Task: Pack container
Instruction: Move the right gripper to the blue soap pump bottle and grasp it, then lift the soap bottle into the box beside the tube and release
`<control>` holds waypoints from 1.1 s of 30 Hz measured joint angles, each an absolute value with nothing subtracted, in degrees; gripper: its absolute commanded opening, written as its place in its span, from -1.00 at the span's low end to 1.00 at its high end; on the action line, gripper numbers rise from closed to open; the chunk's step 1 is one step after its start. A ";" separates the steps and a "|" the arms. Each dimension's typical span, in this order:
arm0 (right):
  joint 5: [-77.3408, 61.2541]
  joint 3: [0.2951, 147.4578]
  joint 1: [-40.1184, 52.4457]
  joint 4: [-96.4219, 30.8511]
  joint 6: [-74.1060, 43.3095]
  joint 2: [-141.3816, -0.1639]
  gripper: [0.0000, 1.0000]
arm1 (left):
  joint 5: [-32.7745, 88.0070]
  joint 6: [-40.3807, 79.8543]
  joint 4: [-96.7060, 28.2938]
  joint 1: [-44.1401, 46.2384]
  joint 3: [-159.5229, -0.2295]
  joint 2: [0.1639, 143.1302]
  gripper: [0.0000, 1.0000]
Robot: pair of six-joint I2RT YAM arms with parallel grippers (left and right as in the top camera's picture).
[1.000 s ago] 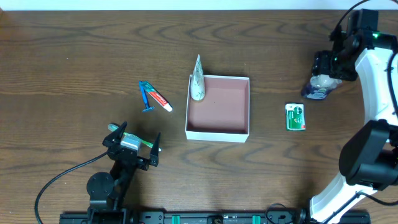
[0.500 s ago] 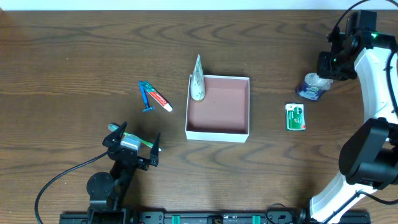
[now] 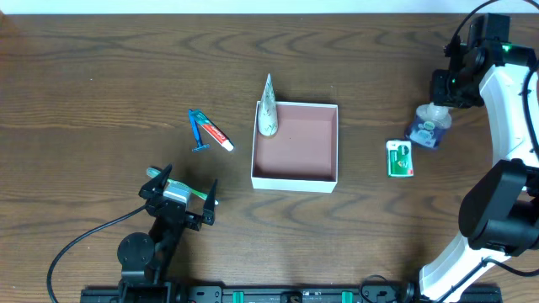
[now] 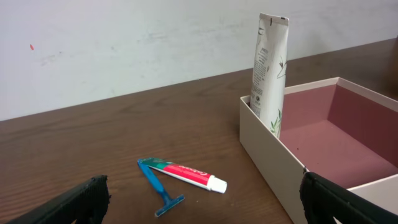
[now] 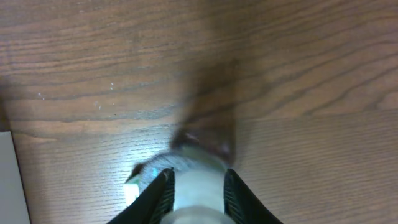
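The container, a square white-walled box with a reddish-brown floor, sits mid-table; its near wall shows in the left wrist view. A pale tube stands upright in its back left corner. At the far right, my right gripper is shut on the white cap end of a small clear bottle with a blue label. In the right wrist view the bottle sits between the jaws of the gripper, above the wood. My left gripper stands open and holds nothing.
A red and white toothpaste tube and a blue razor lie left of the container, seen also as toothpaste and razor. A green packet lies right of the container, just below the bottle.
My right gripper has closed on the bottle's cap. The bottle has shifted slightly towards the table's near side. The left arm has not moved.
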State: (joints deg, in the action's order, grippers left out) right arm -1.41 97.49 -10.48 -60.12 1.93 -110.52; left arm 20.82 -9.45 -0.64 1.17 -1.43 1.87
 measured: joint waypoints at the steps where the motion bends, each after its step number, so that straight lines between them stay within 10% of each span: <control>1: -1.45 97.34 -10.41 -59.88 1.96 -110.32 -0.77 | 20.82 -9.45 -0.64 1.17 -1.43 1.87 0.96; 33: -2.94 96.66 25.06 -52.34 -8.91 -89.91 -0.77 | 20.82 -9.43 -0.64 1.17 -1.43 1.87 0.96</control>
State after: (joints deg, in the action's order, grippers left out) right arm -2.94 96.66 25.06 -52.34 -8.91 -89.91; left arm 20.82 -9.43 -0.64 1.17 -1.43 1.87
